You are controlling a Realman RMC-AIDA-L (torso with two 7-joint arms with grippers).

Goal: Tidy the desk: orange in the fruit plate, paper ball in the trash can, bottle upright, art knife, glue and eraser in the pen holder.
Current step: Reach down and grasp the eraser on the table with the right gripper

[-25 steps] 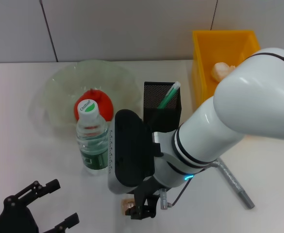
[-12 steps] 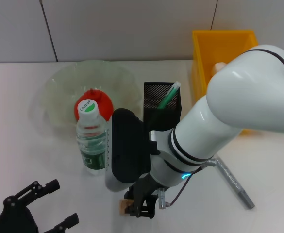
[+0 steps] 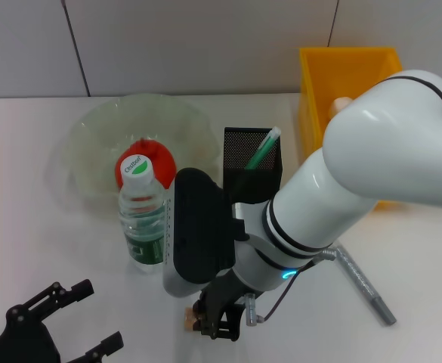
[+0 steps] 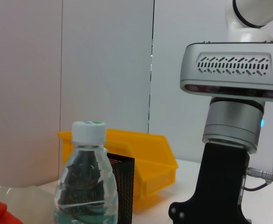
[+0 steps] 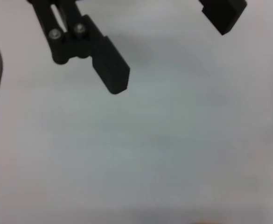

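Note:
My right gripper (image 3: pixel 214 324) is low over the table's front, closed on a small tan eraser (image 3: pixel 187 322). My left gripper (image 3: pixel 68 316) is open and empty at the front left; its black fingers (image 5: pixel 104 70) also show in the right wrist view. The water bottle (image 3: pixel 142 219) stands upright. The orange (image 3: pixel 148 157) lies in the clear fruit plate (image 3: pixel 92 144). The black mesh pen holder (image 3: pixel 249 165) holds a green stick. A paper ball (image 3: pixel 343 107) lies in the yellow bin (image 3: pixel 349 68).
A grey metal rod-like tool (image 3: pixel 366 286) lies on the table to the right of my right arm. In the left wrist view the bottle (image 4: pixel 86 186), pen holder (image 4: pixel 123 186) and yellow bin (image 4: pixel 145 158) stand to the left of the right arm's wrist (image 4: pixel 229 140).
My right gripper has closed on the eraser. The left arm has not moved.

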